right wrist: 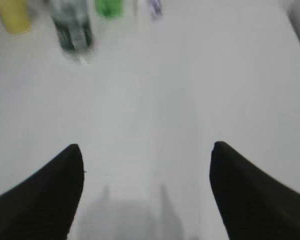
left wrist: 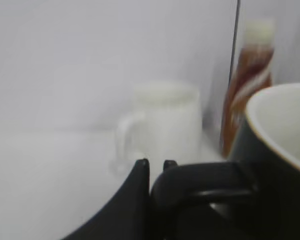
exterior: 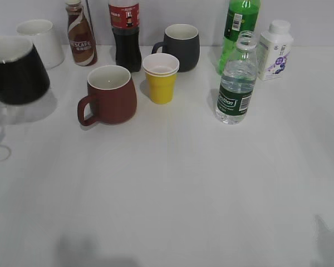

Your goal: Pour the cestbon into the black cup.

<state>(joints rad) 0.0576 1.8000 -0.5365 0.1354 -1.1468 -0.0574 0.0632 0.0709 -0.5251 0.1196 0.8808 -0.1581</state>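
The black cup (exterior: 14,72), glossy with a white inside, hangs above the table at the far left, with its shadow under it. In the left wrist view my left gripper (left wrist: 155,162) is shut on the handle of the black cup (left wrist: 280,150). The gripper itself is outside the exterior view. The cestbon (exterior: 236,83), a clear uncapped bottle with a dark green label, stands upright at the right back. It shows blurred at the top left of the right wrist view (right wrist: 72,25). My right gripper (right wrist: 147,150) is open and empty over bare table, well short of the bottle.
A maroon mug (exterior: 108,94), a yellow cup (exterior: 160,80) with a white cup in it, and a dark grey mug (exterior: 181,47) stand mid-back. A cola bottle (exterior: 125,33), Nescafe bottle (exterior: 80,33), white mug (exterior: 42,41), green bottle (exterior: 239,28) and milk bottle (exterior: 275,50) line the wall.
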